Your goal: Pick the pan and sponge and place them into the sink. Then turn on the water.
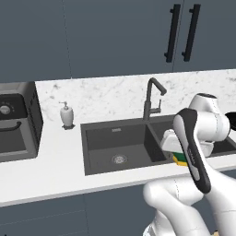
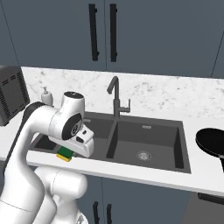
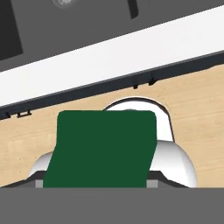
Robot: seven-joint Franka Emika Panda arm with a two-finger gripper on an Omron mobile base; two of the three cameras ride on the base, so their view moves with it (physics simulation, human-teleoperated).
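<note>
My gripper point(image 1: 180, 156) is shut on the sponge point(image 1: 181, 160), whose green top and yellow layer peek out under the white hand near the front rim of the sink point(image 1: 115, 138). The hand view looks along the sponge point(image 3: 103, 148), which sits between the fingertips. In the right base view the sponge point(image 2: 64, 153) hangs at the front left corner of the sink point(image 2: 162, 135), under the gripper point(image 2: 66, 150). The black pan point(image 2: 212, 142) rests on the counter right of the sink. No stream falls from the tall dark faucet point(image 2: 114, 97).
A white soap dispenser point(image 1: 67, 114) stands on the counter left of the sink, beside a black appliance point(image 1: 16, 124). The marble backsplash and dark cabinets rise behind. In the hand view the white counter edge point(image 3: 109, 57) runs above wooden floor point(image 3: 192, 100).
</note>
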